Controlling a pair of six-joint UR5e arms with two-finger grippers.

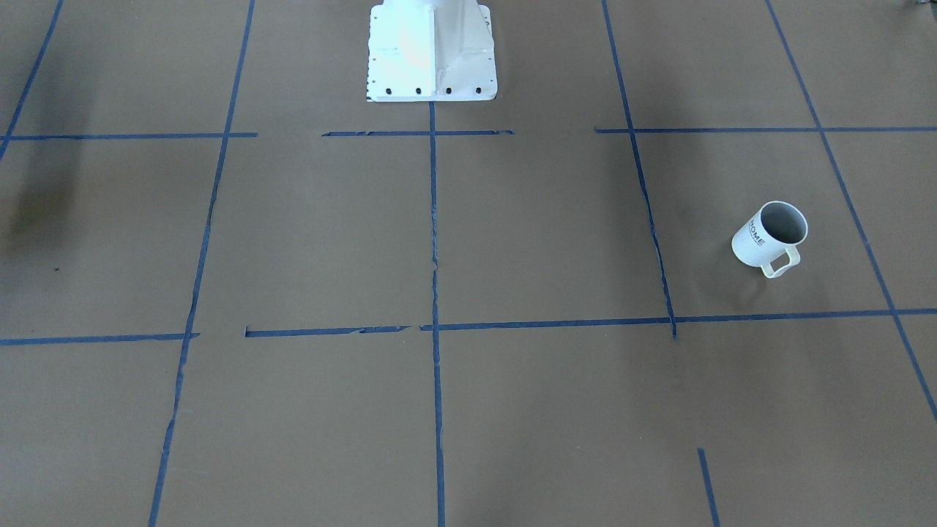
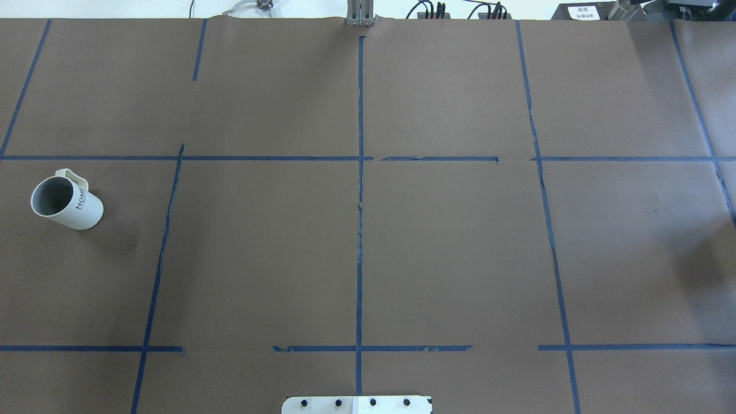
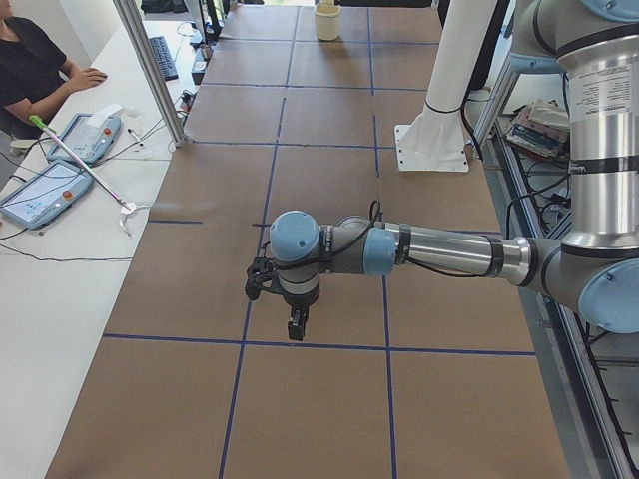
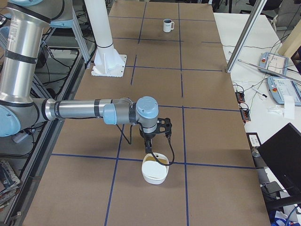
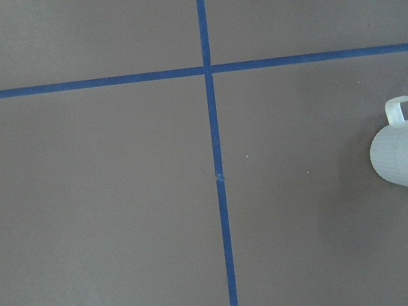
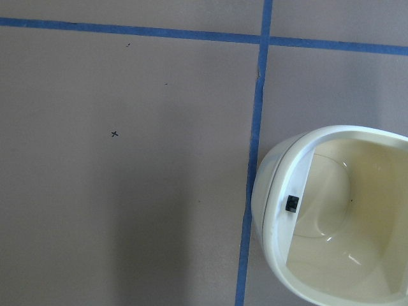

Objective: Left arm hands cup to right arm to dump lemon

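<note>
The cup [image 1: 768, 238] stands upright on the brown table, alone on the robot's left side, handle toward the operators' side. It also shows in the overhead view [image 2: 66, 202], small at the far end of the exterior right view [image 4: 168, 25], and at the right edge of the left wrist view [image 5: 392, 153]. Its grey inside shows no lemon; the lemon is in no view. The left gripper [image 3: 292, 317] hangs well above the table in the exterior left view. The right gripper [image 4: 150, 141] hangs just above a cream bowl. I cannot tell whether either is open or shut.
A cream bowl [image 4: 155, 172] sits on the table under the right gripper, also in the right wrist view [image 6: 338, 217] and far off in the exterior left view [image 3: 326, 20]. The white robot pedestal [image 1: 432, 55] stands at the table's robot side. Blue tape lines grid the table.
</note>
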